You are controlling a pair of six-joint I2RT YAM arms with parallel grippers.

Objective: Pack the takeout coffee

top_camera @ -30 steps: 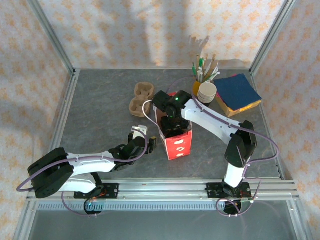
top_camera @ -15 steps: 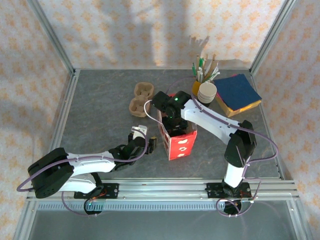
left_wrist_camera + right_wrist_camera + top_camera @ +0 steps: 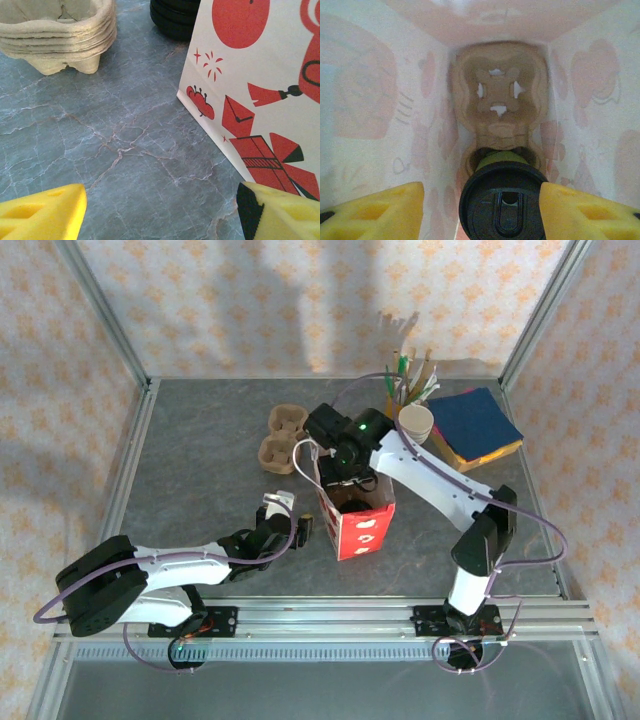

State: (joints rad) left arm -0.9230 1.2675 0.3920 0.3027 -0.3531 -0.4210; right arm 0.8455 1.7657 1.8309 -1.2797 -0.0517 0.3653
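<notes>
Takeout coffee (image 3: 502,200): I see it down inside the paper bag (image 3: 358,525). It stands upright, black lid toward my right wrist camera, with a sliver of green wall above the lid.

Its seat: it sits in the near pocket of a pulp cup carrier (image 3: 500,100) that lies on the bag floor. The far pocket shows its cut-out bottom.

Right gripper (image 3: 481,192): released. Its yellow fingers (image 3: 375,210) stand apart on either side of the lid and higher than it, at the bag mouth, and I see no grip on the cup.

In the way on the right: the printed bag walls close in on both sides of the fingers. From overhead, the right wrist covers much of the bag opening.

Left gripper (image 3: 160,215): released, fingers spread wide, low over the grey table (image 3: 200,470). One fingertip is just beside the bag's red-printed side wall.

Ahead of the left gripper: a stack of spare pulp carriers (image 3: 60,30), and a stack of black lids (image 3: 175,15) behind the bag corner.

Far right of the table: a stack of lidless cups (image 3: 415,422), a yellow holder of stirrers (image 3: 405,380) and a pile of blue napkins (image 3: 478,425), all well apart from the bag.
</notes>
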